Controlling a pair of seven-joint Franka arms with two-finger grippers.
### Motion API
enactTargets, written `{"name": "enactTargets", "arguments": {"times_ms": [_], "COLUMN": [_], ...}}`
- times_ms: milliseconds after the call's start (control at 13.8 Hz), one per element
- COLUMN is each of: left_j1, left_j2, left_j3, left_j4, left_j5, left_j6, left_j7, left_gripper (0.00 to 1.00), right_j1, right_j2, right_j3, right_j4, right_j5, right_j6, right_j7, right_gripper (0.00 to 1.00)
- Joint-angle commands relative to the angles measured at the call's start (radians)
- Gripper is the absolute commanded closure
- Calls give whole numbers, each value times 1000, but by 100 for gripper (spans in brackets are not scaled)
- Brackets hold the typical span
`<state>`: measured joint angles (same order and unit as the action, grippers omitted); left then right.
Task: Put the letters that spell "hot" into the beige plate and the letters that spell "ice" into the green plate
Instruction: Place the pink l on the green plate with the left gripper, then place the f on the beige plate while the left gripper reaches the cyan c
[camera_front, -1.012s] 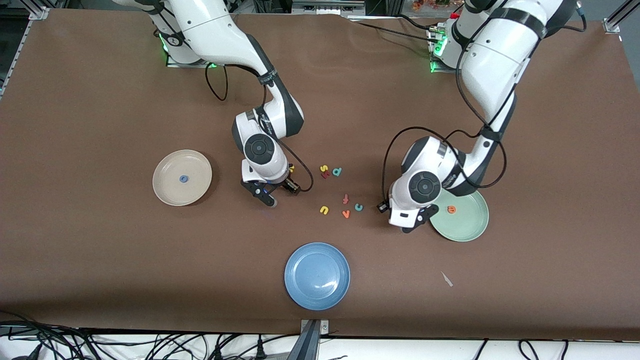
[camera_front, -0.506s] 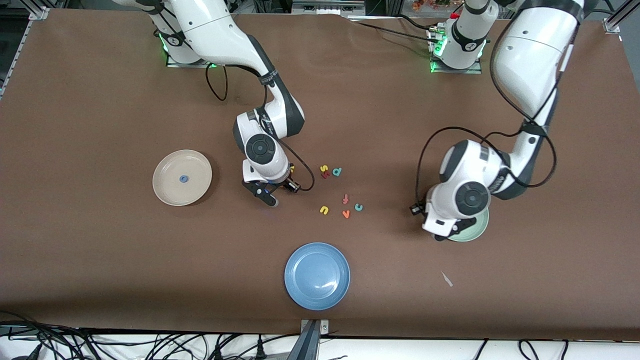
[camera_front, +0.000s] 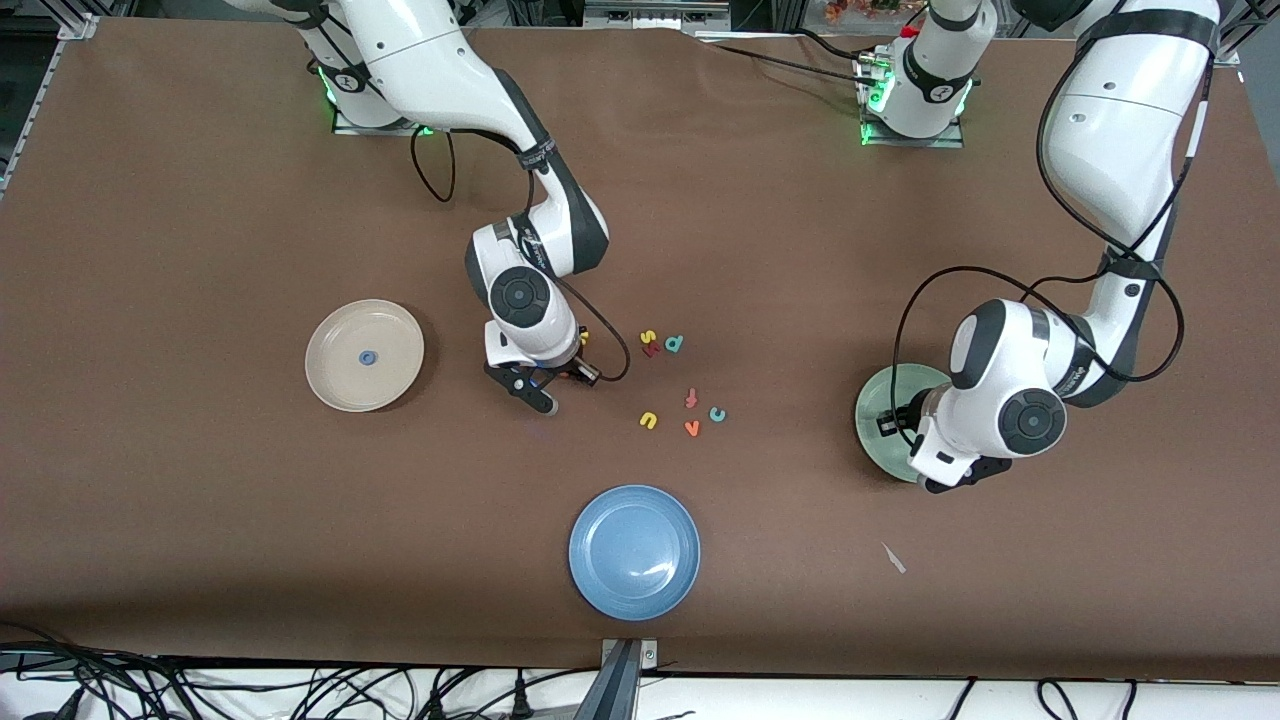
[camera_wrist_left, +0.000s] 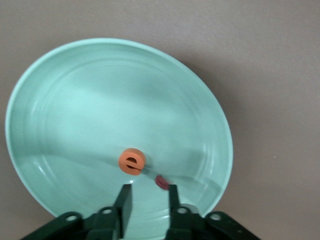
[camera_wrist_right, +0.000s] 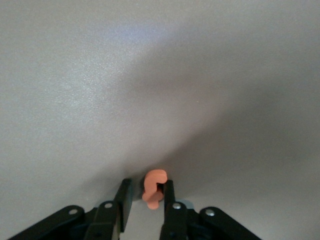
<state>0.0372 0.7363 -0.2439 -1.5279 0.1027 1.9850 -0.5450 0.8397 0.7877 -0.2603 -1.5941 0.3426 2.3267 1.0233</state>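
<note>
My left gripper (camera_wrist_left: 149, 192) hangs open low over the green plate (camera_wrist_left: 100, 100), nothing between its fingers. In that plate lie the orange "e" (camera_wrist_left: 132, 161) and the dark red "i" (camera_wrist_left: 161, 182), the "i" just off one fingertip. My right gripper (camera_wrist_right: 146, 184) is down at the table, its jaws narrowly open around the orange "t" (camera_wrist_right: 152, 189), which touches one finger. The blue "o" (camera_front: 367, 357) lies in the beige plate (camera_front: 340, 385). A yellow letter (camera_front: 583, 337) peeks out beside the right wrist. The teal "c" (camera_front: 717, 413) lies on the table.
Loose letters lie mid-table: yellow "s" (camera_front: 648, 335), teal "d" (camera_front: 675, 343), pinkish-red "t" (camera_front: 690, 398), yellow "u" (camera_front: 648, 420), orange "v" (camera_front: 691, 428). A blue plate (camera_front: 634, 552) sits nearer the camera. A white scrap (camera_front: 893, 558) lies near the green plate (camera_front: 875, 410).
The left arm has swung from beside the green plate across it toward the left arm's end, now covering most of it. The right arm has stayed in place.
</note>
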Motion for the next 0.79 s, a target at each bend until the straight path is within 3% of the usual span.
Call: {"name": "enactTargets", "arguments": {"times_ms": [0, 145, 361, 506, 723], "left_j1": [-17, -43, -126, -190, -211], "left_j2": [-9, -12, -15, -5, 29], "left_j3": [-11, -37, -80, -80, -80], "left_j4": [-5, -3, 12, 55, 87], "left_j5": [9, 8, 21, 29, 31], "left_j6": [-11, -11, -8, 3, 65], "left_j7": [10, 8, 20, 57, 271], "left_gripper": [0, 0, 0, 0, 0], "right_j1": [-4, -2, -2, -1, -7], "right_j2": [13, 12, 10, 4, -31], "right_j3": [-2, -2, -2, -2, -32], "right_j4": [2, 2, 2, 8, 11], "right_j5": [22, 22, 27, 27, 19], "right_j6": [8, 8, 8, -1, -99], "right_j7": [-28, -28, -25, -29, -104], "right_gripper": [73, 78, 94, 98, 99]}}
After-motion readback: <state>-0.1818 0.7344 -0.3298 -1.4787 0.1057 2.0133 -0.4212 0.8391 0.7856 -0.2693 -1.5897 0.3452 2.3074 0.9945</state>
